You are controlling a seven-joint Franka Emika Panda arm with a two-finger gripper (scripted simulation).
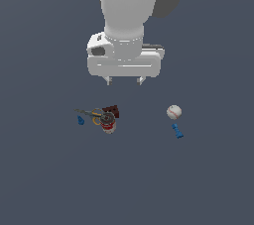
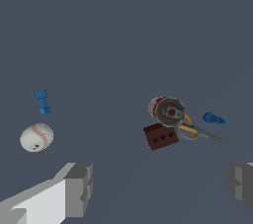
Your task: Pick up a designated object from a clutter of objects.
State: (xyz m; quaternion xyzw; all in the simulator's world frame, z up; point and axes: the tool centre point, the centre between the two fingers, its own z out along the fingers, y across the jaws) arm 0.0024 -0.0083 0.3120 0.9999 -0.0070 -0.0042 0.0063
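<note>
The designated object, a small bright-blue elongated piece with a flared end (image 1: 177, 131), lies on the grey floor just in front of the white red-stitched baseball (image 1: 173, 112), toward the exterior view's right. It also shows in the wrist view (image 2: 42, 101) beside the baseball (image 2: 36, 137). My gripper (image 1: 124, 80) hangs open and empty high above the floor, between the two groups of objects. In the wrist view its fingers (image 2: 79, 189) stand wide apart. The rest of the clutter lies toward the exterior view's left: a red-and-white can (image 1: 108, 122), a dark maroon block (image 1: 111, 111), a yellow-handled scissors-like tool (image 1: 91, 114) and a smaller blue wedge (image 1: 80, 120).
In the wrist view the can (image 2: 167, 109), maroon block (image 2: 160, 136), scissors (image 2: 197, 130) and blue wedge (image 2: 213, 118) sit tightly together. The flat grey floor (image 1: 49, 179) extends around both groups.
</note>
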